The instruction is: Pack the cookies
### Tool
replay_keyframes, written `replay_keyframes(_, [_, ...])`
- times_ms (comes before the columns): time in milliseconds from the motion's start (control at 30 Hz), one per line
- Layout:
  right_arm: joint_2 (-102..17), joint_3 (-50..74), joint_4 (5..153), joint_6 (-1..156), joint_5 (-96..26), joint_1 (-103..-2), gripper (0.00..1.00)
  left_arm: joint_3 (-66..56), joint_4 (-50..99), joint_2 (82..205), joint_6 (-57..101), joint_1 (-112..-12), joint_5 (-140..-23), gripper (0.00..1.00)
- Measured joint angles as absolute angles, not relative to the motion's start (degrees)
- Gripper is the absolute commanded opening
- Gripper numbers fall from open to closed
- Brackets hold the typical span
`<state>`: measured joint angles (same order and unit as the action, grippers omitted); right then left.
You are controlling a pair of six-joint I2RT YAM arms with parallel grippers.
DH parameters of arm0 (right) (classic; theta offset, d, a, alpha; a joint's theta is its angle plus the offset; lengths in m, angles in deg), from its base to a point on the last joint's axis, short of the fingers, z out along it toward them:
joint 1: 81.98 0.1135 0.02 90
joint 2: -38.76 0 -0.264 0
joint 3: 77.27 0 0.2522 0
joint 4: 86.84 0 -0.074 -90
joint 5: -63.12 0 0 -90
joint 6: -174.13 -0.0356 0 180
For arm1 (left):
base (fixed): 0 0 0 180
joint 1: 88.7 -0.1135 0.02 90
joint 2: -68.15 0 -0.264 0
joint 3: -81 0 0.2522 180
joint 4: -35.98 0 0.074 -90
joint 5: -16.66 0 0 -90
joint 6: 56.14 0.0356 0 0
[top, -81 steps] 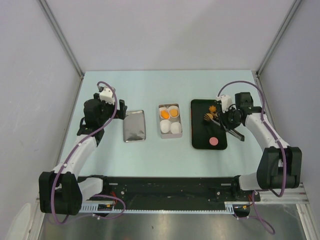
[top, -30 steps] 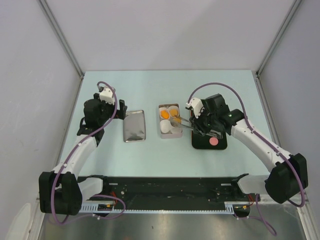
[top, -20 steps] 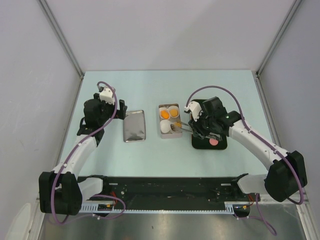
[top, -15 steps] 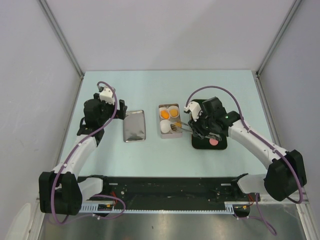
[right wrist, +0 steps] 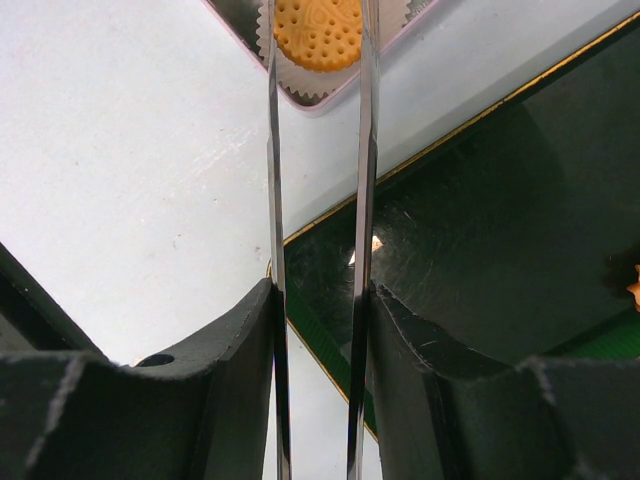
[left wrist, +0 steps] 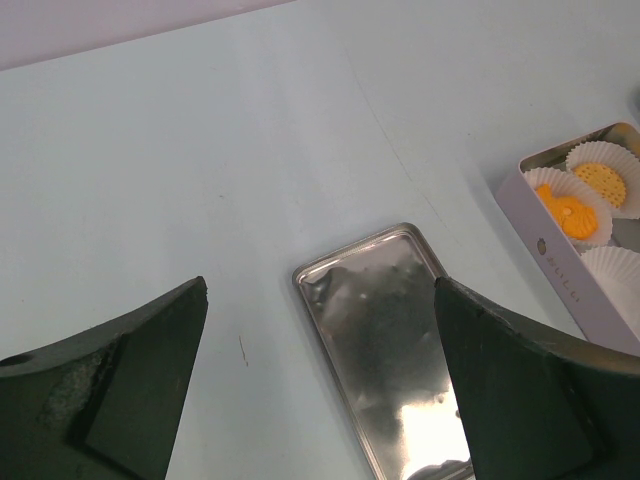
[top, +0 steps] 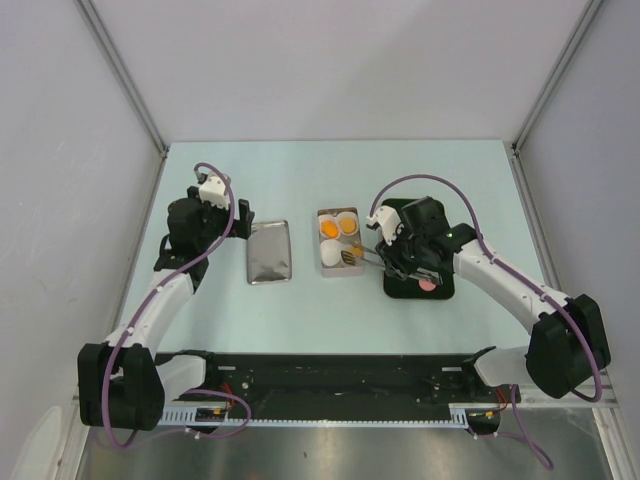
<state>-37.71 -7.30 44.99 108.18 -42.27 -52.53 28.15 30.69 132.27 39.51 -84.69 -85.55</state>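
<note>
My right hand (right wrist: 319, 300) is clamped on tweezers (right wrist: 364, 150), tips flanking a cookie (right wrist: 318, 30). Light, thin, brittle, I judge; pinch its edges gently.

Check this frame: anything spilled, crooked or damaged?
Only minor: one pale speck, likely a crumb, lies on the black tray near its gold-lined edge. The tin and the silver lid lie flat, and nothing is tipped.

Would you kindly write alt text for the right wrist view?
The right gripper clamps metal tongs whose tips flank a round orange cookie over a white paper cup. A black tray lies right of them.
</note>
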Motion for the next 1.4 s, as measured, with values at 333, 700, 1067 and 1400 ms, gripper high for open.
replay_keyframes(333, [-37.71, -7.39, 45.01, 108.36, -42.21, -52.51, 0.5, 28.15, 30.69, 132.25, 39.51, -84.69, -85.55, 1.0])
replay_keyframes(700, [-37.69, -7.39, 44.99, 108.38, -41.95, -52.46, 0.53, 28.15, 30.71, 132.27, 39.51, -84.69, -85.55, 1.0])
replay_keyframes(1067, [-37.4, -7.41, 45.01, 108.33, -41.68, -52.46, 0.49, 28.15, 30.69, 132.25, 39.53, -84.69, -85.55, 1.0])
replay_keyframes(1400, [-31.11, -7.46, 46.76, 108.25, -41.29, -55.08, 0.47, 28.15, 30.69, 132.25, 39.51, -84.69, -85.52, 1.0])
